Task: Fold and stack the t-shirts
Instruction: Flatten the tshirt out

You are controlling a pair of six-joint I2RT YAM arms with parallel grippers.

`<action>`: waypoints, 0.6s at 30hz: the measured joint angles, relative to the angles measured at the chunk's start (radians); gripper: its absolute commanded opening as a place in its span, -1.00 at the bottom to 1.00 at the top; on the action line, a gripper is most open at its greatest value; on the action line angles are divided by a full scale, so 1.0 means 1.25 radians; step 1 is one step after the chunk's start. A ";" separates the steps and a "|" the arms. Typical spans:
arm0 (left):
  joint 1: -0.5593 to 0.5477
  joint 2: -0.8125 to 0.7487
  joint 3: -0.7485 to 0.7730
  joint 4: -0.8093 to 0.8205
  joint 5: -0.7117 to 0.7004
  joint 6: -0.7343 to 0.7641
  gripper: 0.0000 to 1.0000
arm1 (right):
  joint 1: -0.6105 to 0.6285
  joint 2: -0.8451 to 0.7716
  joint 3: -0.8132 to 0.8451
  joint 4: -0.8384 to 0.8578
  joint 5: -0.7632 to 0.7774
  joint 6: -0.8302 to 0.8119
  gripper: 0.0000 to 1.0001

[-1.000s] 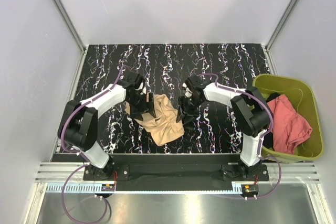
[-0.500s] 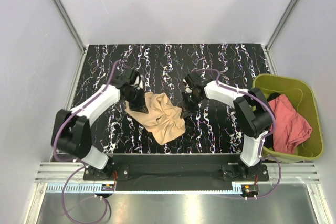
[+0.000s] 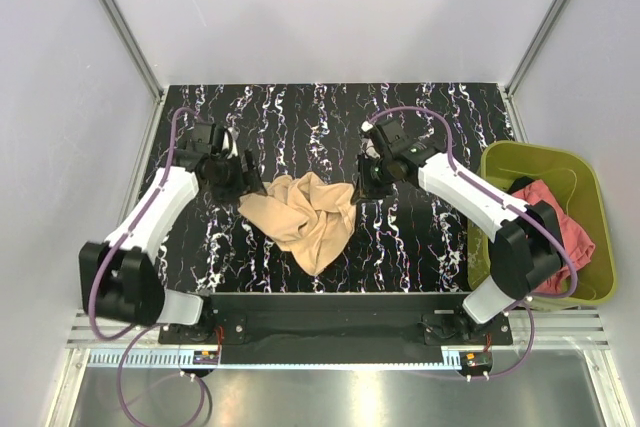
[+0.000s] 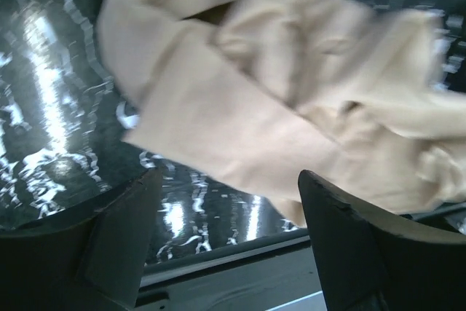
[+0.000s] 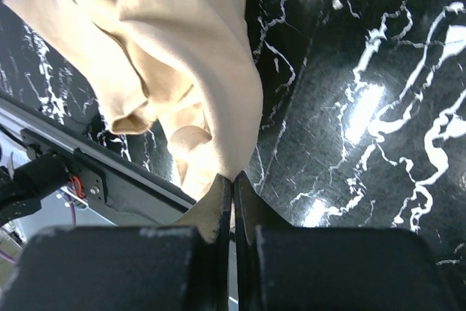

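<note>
The tan t-shirt (image 3: 305,217) lies crumpled in the middle of the black marbled table (image 3: 430,117). My right gripper (image 3: 362,187) is at the shirt's right edge. In the right wrist view its jaws are shut (image 5: 233,180) and pinch a fold of the tan cloth (image 5: 182,56). My left gripper (image 3: 243,177) sits just left of the shirt. It is open (image 4: 229,205) with only table between its fingers, and the tan cloth (image 4: 291,92) lies just beyond the tips. The salmon-red t-shirt (image 3: 572,232) is bunched in the bin, partly hidden by my right arm.
The olive-green bin (image 3: 530,150) stands off the table's right edge, beside my right arm's elbow. White walls with metal rails close in the table at the left, back and right. A black rail (image 3: 330,322) runs along the near edge.
My left gripper let go of the tan shirt, drew back to the left and opened. My right gripper shut on the shirt's right edge and lifted it.
</note>
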 measured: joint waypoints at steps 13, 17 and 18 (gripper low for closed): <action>0.064 0.142 -0.048 0.013 -0.003 0.018 0.04 | 0.000 -0.011 -0.034 -0.020 0.018 0.000 -1.00; 0.067 0.190 -0.048 0.025 0.002 0.023 -0.45 | 0.000 -0.011 -0.034 -0.020 0.017 -0.001 -1.00; 0.068 0.203 -0.045 0.025 0.002 0.024 -0.60 | 0.000 -0.011 -0.034 -0.020 0.018 -0.001 -1.00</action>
